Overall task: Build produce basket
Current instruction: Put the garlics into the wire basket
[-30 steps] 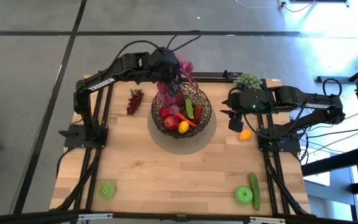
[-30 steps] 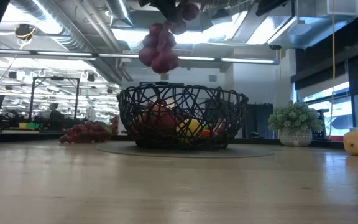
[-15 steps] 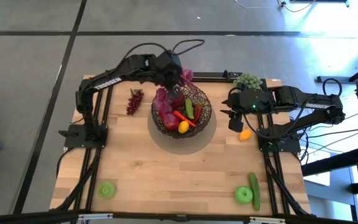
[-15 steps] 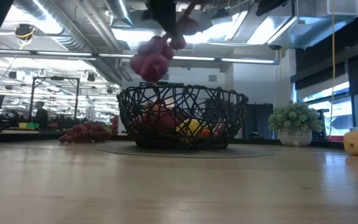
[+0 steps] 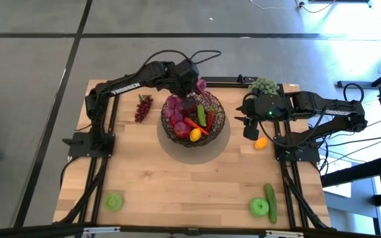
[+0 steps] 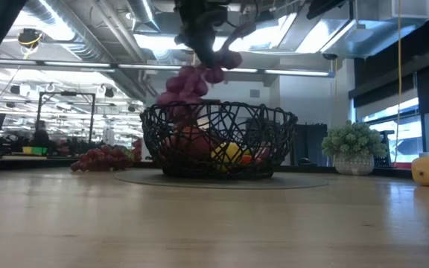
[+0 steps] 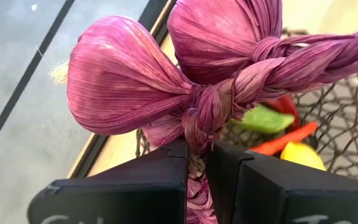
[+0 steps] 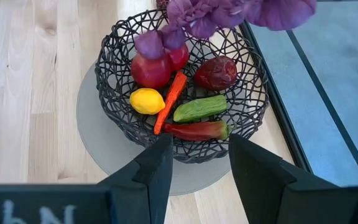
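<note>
High view: the left gripper (image 5: 189, 78) hangs over the basket (image 5: 213, 119), grasping a purple bunch (image 5: 176, 109) that dips into it. The right gripper (image 5: 245, 121) waits beside a lemon (image 5: 260, 142).

Left wrist view: fingers (image 7: 166, 174) clench the bunch's braided stem (image 7: 213, 109).

Right wrist view: the jaws stand apart, released.

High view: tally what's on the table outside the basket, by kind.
Green apples: 2
Cucumber: 1
Grape bunch: 1
Lemon: 1
Pale green cluster: 1
Total: 6
</note>
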Robot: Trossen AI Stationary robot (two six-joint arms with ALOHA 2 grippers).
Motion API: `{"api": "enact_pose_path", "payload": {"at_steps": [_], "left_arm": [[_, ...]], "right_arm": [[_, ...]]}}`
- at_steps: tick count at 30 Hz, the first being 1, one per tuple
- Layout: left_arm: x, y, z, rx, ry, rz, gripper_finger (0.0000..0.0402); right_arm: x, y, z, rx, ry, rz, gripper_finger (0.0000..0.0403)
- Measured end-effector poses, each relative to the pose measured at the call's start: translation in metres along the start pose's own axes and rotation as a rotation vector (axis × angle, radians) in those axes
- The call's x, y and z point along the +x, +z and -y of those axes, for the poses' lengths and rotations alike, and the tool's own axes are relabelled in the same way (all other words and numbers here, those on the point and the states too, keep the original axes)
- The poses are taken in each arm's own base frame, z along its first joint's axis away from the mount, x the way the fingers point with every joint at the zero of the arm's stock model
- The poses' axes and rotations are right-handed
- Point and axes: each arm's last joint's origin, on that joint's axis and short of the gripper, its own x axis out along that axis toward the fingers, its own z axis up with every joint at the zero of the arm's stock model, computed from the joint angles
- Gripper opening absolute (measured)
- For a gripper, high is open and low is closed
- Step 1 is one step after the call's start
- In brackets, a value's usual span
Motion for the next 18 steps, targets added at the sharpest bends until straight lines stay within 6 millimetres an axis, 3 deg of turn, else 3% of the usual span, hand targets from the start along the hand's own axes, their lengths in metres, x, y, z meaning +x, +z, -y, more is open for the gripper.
{"api": "enact_pose_path", "payload": {"at_steps": [10, 18], "left_arm": [[-0.004, -0.004, -0.015, -0.020, -0.089, -0.079, 0.0014], [0.024, -0.004, -0.014, -0.004, -0.136, -0.131, 0.0014]], "right_arm": [[0.000, 0.000, 0.000, 0.000, 0.001, 0.000, 0.0155], [0.000, 0.000, 0.000, 0.000, 0.002, 0.000, 0.0155]]}}
